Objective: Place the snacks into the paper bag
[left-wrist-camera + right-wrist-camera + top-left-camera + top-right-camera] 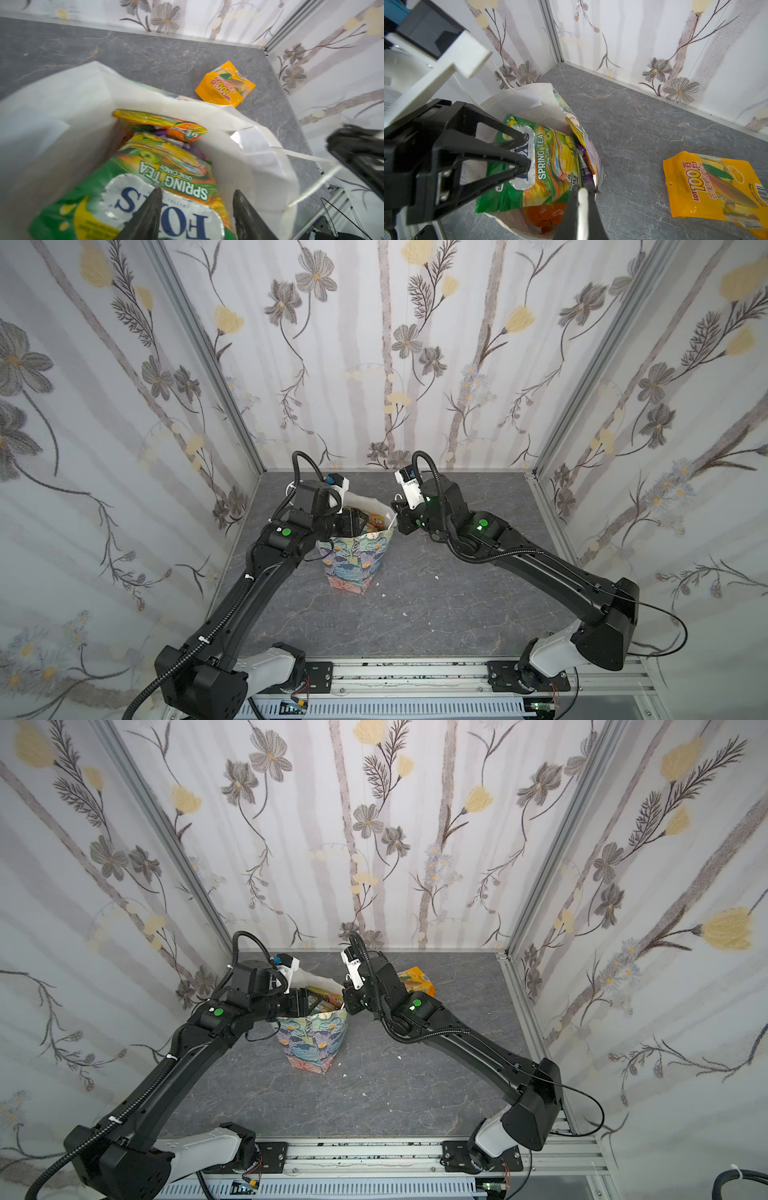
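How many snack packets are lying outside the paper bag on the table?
1: the yellow-orange packet lies flat on the table, right of the paper bag, just behind the right arm. The arms cover some table, so another could be hidden.

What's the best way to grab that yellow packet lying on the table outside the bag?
Probably from straight above: the yellow packet lies flat on the table, so nothing can slide under it. Pinch across its flat sealed end with the hang hole, facing the bag; that strip looks thinner than the filled middle.
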Robot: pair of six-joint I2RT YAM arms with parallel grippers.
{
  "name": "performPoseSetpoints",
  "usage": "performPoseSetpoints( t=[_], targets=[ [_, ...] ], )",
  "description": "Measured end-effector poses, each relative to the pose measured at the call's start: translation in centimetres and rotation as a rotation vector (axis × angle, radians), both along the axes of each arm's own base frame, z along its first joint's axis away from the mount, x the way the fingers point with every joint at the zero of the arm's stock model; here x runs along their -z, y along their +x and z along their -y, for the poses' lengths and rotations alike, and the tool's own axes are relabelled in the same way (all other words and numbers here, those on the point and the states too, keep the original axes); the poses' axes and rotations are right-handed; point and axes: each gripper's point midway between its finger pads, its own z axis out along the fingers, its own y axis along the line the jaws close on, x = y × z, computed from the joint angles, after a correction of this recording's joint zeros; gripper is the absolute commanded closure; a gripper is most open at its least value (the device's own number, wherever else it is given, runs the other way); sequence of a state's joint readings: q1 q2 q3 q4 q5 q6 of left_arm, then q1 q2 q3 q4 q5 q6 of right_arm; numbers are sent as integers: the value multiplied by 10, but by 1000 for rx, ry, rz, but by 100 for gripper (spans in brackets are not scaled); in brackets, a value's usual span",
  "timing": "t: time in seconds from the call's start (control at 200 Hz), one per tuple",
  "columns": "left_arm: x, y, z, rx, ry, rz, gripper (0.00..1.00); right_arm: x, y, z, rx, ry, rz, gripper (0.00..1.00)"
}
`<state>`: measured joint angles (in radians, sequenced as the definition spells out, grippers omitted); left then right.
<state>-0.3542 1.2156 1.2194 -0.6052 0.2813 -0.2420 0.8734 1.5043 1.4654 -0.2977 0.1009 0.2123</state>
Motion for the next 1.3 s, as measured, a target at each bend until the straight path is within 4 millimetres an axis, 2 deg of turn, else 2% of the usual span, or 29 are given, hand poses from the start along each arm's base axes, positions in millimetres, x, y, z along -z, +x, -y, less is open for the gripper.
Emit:
performPoseSetpoints(
  t=[0.11,0.255,0.42,0.569,0.659,0.704,0.759,0.779,0.794,0.859,0.954,1.054,1.159,1.219,1.299],
  targets=[
    [-2,7,-16,-60,66,-5,46,1,-1,2,0,-4,5,100],
    [-19,11,-20,-76,96,24,46,2,-1,3,-1,-8,10,100],
    [-40,6,4,6,64,53,46,1,-2,2,-7,-3,12,100],
    [-73,8,19,53,51,108,51,1,-4,-1,-23,1,11,100],
    [-72,11,22,67,78,107,54,1,-5,-2,-28,4,11,100],
    [-62,12,21,60,102,80,54,0,-5,-3,-30,7,13,94],
    [-48,12,17,53,129,51,44,0,-5,-3,-32,10,14,73],
    [-43,11,15,49,140,41,42,0,-5,-3,-32,10,14,64],
    [-40,10,14,44,148,34,41,-1,-5,-3,-33,10,15,60],
    [-32,5,5,19,175,20,39,-6,-7,-2,-34,18,23,51],
    [-44,2,-15,-45,188,62,34,-19,-12,7,-29,35,49,35],
    [-70,-6,-43,-136,178,137,30,-30,-21,19,-21,56,71,30],
    [-95,-22,-80,-256,160,217,25,-38,-30,35,-4,72,91,29],
    [-99,-31,-101,-326,158,238,24,-39,-34,44,6,77,95,29],
    [-92,-41,-120,-384,161,237,24,-35,-35,57,36,77,92,31]
  ],
)
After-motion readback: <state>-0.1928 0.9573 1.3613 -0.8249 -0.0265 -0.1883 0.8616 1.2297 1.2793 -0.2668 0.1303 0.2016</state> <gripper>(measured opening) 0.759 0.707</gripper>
